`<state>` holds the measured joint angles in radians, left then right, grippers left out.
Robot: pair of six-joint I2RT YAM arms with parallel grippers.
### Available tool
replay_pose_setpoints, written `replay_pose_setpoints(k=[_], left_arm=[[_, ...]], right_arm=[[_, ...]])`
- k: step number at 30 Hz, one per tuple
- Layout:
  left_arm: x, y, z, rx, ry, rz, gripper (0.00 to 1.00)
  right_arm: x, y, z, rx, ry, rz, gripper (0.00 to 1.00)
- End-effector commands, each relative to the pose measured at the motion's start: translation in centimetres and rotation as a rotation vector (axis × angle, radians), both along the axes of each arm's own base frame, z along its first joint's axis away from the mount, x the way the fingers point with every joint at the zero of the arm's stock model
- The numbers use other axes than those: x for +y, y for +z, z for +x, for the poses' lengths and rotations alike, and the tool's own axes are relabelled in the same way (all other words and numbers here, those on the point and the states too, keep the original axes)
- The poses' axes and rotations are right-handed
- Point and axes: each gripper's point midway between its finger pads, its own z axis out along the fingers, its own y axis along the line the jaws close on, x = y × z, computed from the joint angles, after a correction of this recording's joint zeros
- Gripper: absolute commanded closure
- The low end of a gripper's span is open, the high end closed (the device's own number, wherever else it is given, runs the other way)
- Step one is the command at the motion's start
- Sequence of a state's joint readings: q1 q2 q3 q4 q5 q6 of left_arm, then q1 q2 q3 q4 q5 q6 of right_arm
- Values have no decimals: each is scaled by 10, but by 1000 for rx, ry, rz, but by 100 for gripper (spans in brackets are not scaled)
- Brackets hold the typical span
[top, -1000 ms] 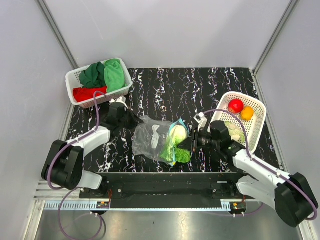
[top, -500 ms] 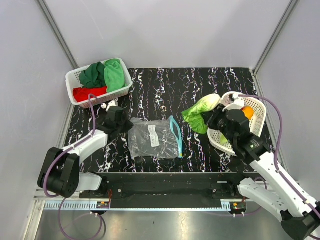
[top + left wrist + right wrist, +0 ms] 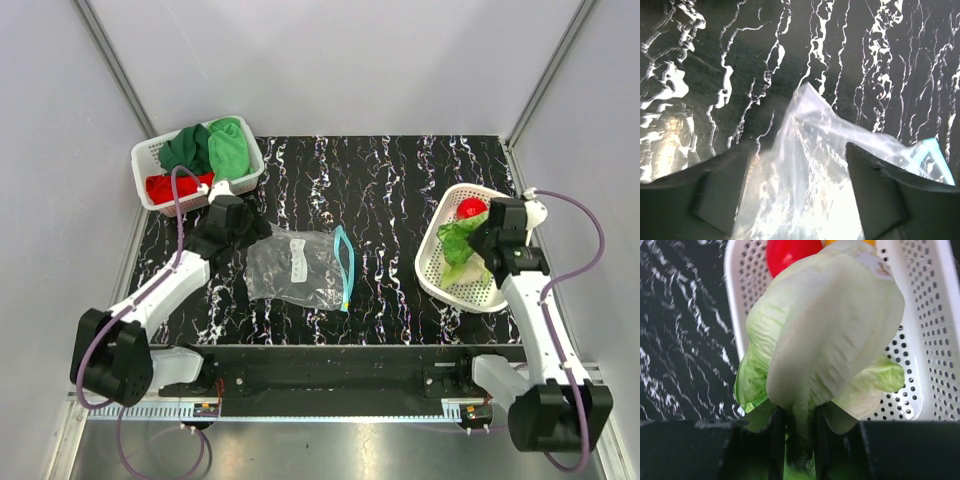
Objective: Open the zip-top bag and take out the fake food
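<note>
Clear plastic zip-top bag [image 3: 298,268] lies flat at mid-table, apparently emptied.
The right gripper [image 3: 476,240] is clamped on the cabbage piece [image 3: 456,243] over the white basket [image 3: 480,292] at 3 o'clock, where the red piece [image 3: 472,208] sits; only its release seems left. The left gripper [image 3: 245,238], at the bag's 9 o'clock edge, has its fingers [image 3: 715,195] spread apart astride the plastic.

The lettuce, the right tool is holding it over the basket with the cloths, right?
No. The right tool holds the lettuce over the other basket, the one with the red piece in it; the right wrist view shows this.
</note>
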<state>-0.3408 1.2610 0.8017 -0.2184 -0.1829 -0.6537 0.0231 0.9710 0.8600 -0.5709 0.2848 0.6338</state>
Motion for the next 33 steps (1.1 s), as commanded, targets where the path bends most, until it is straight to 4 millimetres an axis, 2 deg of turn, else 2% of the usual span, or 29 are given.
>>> replay_pose_setpoints(k=[1,2,3,4,5,6,8,9,10,12,15,18,20,21,22,23,24,27,28,29,30,31,32,33], left_arm=[[2,38,-7,-83,-36,96,14],[0,42,-11,-87,-47,106,14],[-2,49,-17,-104,-64,106,13],[-13,53,-23,-116,-111,110,13],[-19,56,-28,-126,-135,111,12],[-22,63,-35,-143,-149,113,12],[-46,68,-52,-164,-243,101,12],[-62,69,-63,-167,-302,83,12],[-69,70,-70,-167,-320,58,12],[-93,70,-89,-159,-397,-8,11],[-117,73,-110,-166,-484,-58,11],[-148,79,-145,-202,-606,-115,11],[-153,79,-159,-222,-632,-164,11],[-165,90,-169,-265,-673,-225,11],[-169,96,-175,-298,-695,-262,11],[-171,100,-181,-328,-711,-293,11],[-176,111,-193,-399,-747,-363,11],[-175,128,-218,-525,-817,-508,8],[-173,133,-224,-552,-830,-549,7],[-169,140,-230,-585,-839,-597,6],[-161,164,-241,-661,-860,-695,6],[-156,158,-247,-673,-874,-721,5],[-151,163,-251,-698,-881,-755,4],[-146,172,-260,-731,-908,-801,4]], right_arm=[[-19,11,21,-78,-43,103,87],[-24,6,24,-70,-53,114,84],[-37,3,24,-67,-88,119,79],[-38,1,25,-64,-82,133,61],[-42,-1,27,-60,-88,138,49],[-45,-1,27,-57,-80,130,30],[-38,1,28,-65,-34,142,2],[-37,3,28,-70,-24,142,0],[-26,5,27,-81,18,181,0],[-22,7,20,-93,32,185,0],[-15,14,2,-93,62,177,0],[11,26,-16,-113,139,224,0],[49,35,-26,-124,279,269,0],[67,36,-31,-117,344,284,0],[84,40,-35,-110,408,306,0],[120,36,-50,-68,541,327,0],[134,35,-57,-52,579,353,0],[163,36,-82,-52,673,370,0],[165,31,-88,-51,681,375,0],[166,41,-95,-105,702,385,0],[166,44,-100,-126,724,380,0],[168,44,-106,-140,759,387,0],[168,57,-112,-216,786,391,0],[169,62,-115,-245,791,405,1]])
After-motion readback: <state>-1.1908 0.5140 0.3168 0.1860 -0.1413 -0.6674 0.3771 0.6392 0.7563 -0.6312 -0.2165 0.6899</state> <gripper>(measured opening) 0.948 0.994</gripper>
